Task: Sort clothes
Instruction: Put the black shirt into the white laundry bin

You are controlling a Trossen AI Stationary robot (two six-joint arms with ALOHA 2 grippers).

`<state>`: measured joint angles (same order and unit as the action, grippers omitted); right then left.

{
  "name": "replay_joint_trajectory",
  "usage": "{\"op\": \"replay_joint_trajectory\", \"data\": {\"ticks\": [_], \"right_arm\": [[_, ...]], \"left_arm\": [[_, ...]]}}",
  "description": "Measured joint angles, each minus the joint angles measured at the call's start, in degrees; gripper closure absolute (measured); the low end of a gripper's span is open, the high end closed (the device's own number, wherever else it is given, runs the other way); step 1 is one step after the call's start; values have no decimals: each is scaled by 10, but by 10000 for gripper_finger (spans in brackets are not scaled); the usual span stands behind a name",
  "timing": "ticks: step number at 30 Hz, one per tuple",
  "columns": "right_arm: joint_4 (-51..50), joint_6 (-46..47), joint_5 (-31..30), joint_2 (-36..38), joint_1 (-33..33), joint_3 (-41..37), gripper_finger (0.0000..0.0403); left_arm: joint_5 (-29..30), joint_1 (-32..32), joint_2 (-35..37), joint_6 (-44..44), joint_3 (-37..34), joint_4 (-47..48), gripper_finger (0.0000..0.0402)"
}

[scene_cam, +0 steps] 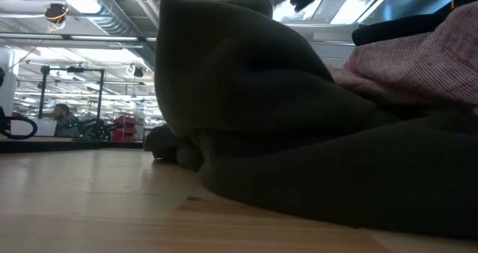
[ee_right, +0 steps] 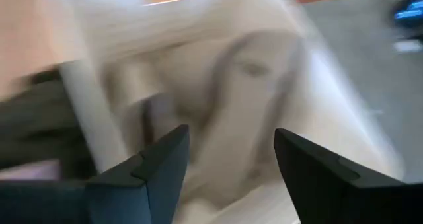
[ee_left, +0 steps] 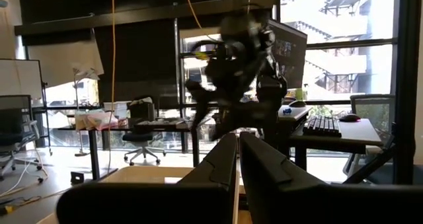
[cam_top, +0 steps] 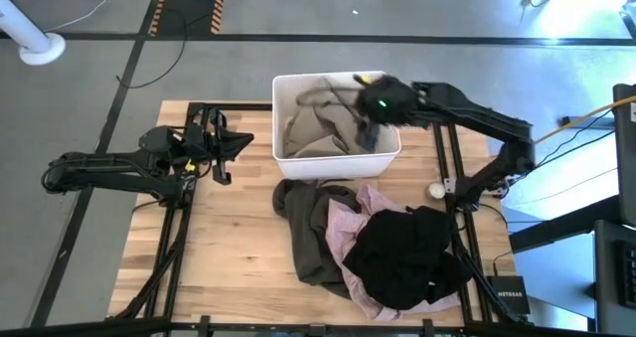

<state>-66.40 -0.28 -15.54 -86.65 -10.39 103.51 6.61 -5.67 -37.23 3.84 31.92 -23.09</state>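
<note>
A white bin (cam_top: 386,158) stands at the table's far middle with a beige-tan garment (cam_top: 318,133) in it; the garment also shows in the right wrist view (ee_right: 231,65). My right gripper (cam_top: 366,128) hangs over the bin's right half, open and empty (ee_right: 231,145). On the table near the bin lies a pile: a dark olive-brown garment (cam_top: 308,228), a light pink one (cam_top: 348,228) and a black one (cam_top: 407,257) on top. The low view shows the olive (scene_cam: 299,126), pink (scene_cam: 426,59) and black (scene_cam: 403,29) ones. My left gripper (cam_top: 243,143) waits shut left of the bin (ee_left: 238,151).
A dark strip of cloth (cam_top: 320,96) lies across the beige garment at the bin's far side. A small white round object (cam_top: 435,190) sits on the table right of the bin. Bare wood (cam_top: 219,248) lies left of the pile.
</note>
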Motion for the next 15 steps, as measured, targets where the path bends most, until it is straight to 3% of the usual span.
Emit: {"op": "replay_joint_trajectory", "data": {"ticks": [5, 15], "right_arm": [[-73, 92, 77, 33, 107, 0, 160], [-142, 227, 73, 3, 351, 0, 159]], "left_arm": [[0, 0, 0, 2, 0, -1, 386], [0, 0, 0, 0, 0, 0, 386]]}}
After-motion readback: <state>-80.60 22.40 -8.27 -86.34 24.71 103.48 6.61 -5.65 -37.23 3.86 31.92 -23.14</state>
